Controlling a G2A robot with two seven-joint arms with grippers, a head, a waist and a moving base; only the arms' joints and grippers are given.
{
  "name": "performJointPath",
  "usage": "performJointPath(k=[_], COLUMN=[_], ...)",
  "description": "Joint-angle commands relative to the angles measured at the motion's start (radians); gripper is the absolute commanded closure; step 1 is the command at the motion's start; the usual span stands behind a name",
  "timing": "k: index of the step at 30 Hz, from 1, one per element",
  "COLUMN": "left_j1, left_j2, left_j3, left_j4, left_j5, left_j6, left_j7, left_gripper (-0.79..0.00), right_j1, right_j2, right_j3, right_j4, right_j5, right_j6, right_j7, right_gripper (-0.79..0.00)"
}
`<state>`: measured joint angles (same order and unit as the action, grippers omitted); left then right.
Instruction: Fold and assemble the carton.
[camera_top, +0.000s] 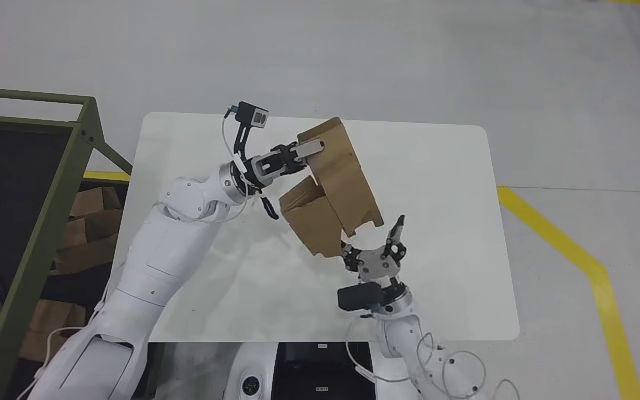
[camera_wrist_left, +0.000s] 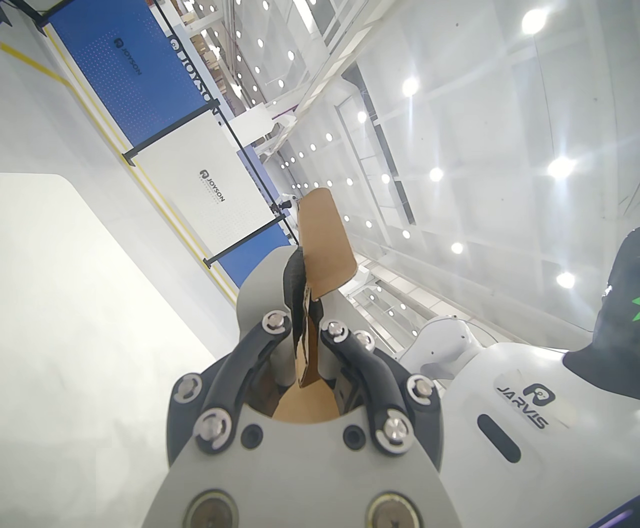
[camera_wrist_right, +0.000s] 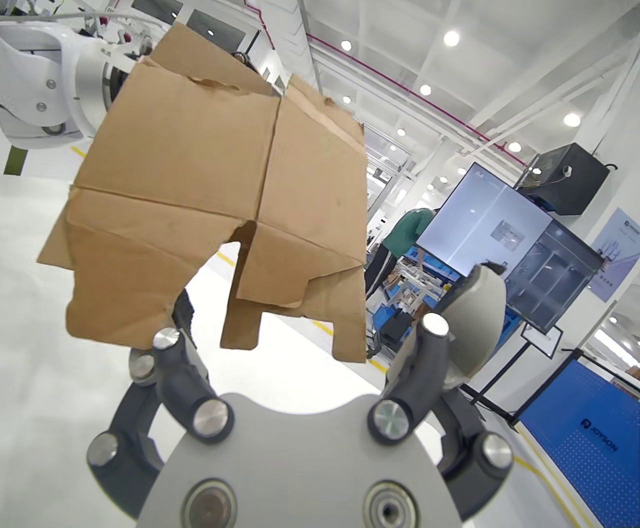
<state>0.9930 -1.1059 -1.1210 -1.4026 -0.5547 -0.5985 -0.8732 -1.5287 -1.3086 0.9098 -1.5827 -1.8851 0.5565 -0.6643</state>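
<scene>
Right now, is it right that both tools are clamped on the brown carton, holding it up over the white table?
Not quite. Only the left tool is clamped on the carton over the table. The right tool is open near it, gripping nothing, as the right wrist view shows.

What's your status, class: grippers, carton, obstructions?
Left gripper shut on carton, by a flap. Right gripper open, beside its lower flaps. Carton held up, unassembled. Nothing in the way.
</scene>
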Motion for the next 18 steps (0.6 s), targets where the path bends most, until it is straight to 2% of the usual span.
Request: performJointPath(k=[1,18], left_j1=[0.000,-0.002], left_j2=[-0.001,-0.009], left_j3=[-0.002,-0.008], left_j4=[0.001,0.017], left_j5=[0.000,-0.001], left_j6=[0.001,0.001], left_j7=[-0.003,-0.024], left_gripper=[0.000,0.000], right_j1=[-0.003,-0.029], right_j2=[-0.002,-0.010], right_j3=[0.003,0.047], right_j4=[-0.001,-0.017], right_j5=[0.020,0.133], right_j6=[0.002,-0.042], right_j7=[-0.020,-0.127], right_gripper=[-0.785,-0.785])
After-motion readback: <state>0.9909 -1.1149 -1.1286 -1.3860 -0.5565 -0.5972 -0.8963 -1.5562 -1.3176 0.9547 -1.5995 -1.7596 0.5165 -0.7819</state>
